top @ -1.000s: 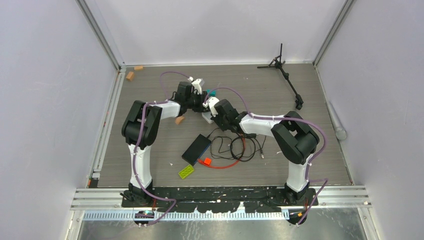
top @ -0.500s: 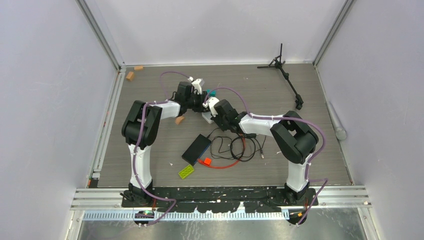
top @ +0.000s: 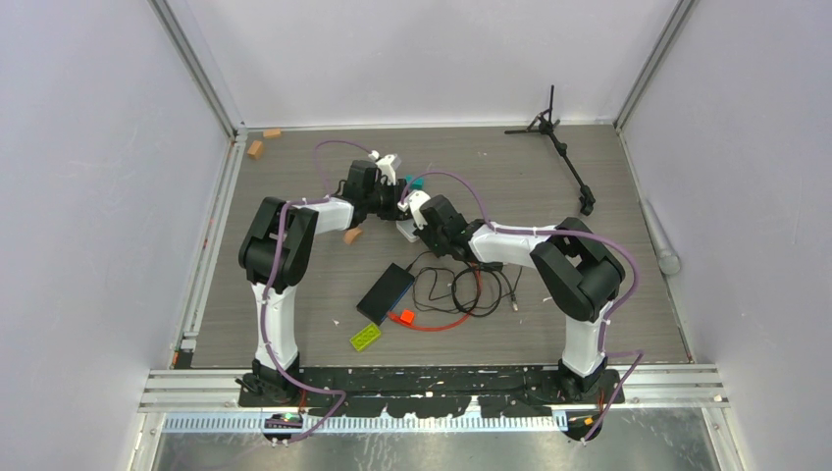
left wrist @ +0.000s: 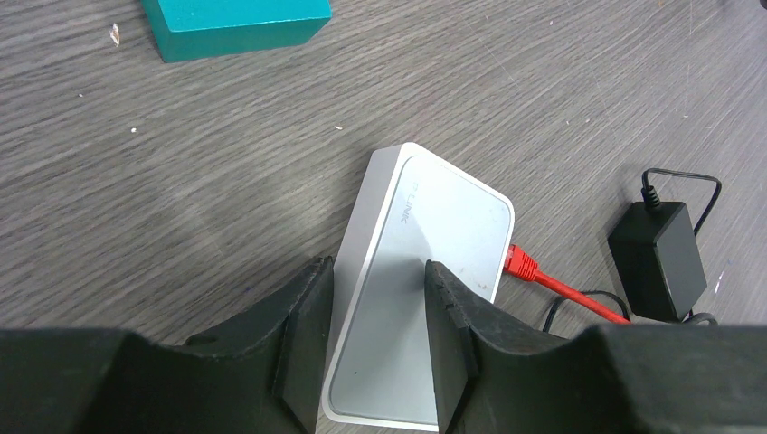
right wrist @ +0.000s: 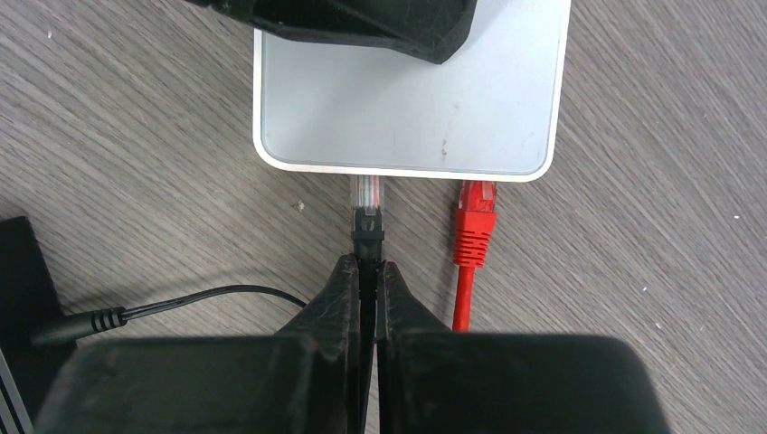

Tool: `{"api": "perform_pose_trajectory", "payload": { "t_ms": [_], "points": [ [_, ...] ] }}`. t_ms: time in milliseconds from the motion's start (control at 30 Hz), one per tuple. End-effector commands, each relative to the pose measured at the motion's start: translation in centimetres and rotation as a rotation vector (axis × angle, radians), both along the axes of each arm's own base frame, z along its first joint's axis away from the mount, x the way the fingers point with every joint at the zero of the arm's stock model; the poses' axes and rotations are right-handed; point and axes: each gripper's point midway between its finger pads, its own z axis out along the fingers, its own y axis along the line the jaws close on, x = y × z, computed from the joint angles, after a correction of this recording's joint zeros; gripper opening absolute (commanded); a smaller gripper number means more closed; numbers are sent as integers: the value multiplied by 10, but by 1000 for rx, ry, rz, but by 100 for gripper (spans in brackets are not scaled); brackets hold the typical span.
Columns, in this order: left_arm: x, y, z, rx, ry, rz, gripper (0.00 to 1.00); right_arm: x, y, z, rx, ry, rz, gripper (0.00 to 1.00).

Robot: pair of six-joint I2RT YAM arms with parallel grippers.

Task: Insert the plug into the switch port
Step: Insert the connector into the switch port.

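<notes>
Three pale walls [top: 422, 59] and aluminium corner posts [top: 196, 64] enclose the grey wood-grain table [top: 491, 167]; both arms meet at centre frame of the top view. Open surface lies across the upper right, bounded by a black folding tripod [top: 561, 149], and along the left edge. The lower centre holds coiled cables, a flat black slab [top: 385, 291] and a green studded brick [top: 366, 337]. In the left wrist view the left gripper [left wrist: 375, 280] stands partly open over the white rectangular switch [left wrist: 425, 235], one finger beside its long edge, the other over its top face. The red plug [right wrist: 475, 212] on the thin red-orange cable sits tip-first against the switch's near edge, right of centre in the right wrist view. Beside it, the right gripper [right wrist: 368, 264] pinches a black-booted, clear-tipped plug [right wrist: 366, 194] whose tip touches that same edge.
</notes>
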Motion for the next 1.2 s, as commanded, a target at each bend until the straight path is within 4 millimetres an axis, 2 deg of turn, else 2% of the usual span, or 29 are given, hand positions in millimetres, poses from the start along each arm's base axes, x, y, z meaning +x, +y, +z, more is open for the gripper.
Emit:
{"api": "perform_pose_trajectory", "payload": {
  "t_ms": [0,233,800,1167],
  "points": [
    [-16,12,-23,72,90,10,42,24,17,44,120,-137,-18,1],
    [-15,12,-23,73,86,9,42,25,15,46,115,-141,-30,1],
    [-15,12,-23,70,89,8,42,30,11,65,133,-188,-64,0],
    [-17,11,-24,61,96,12,41,37,9,44,111,-193,-97,0]
  ]
}}
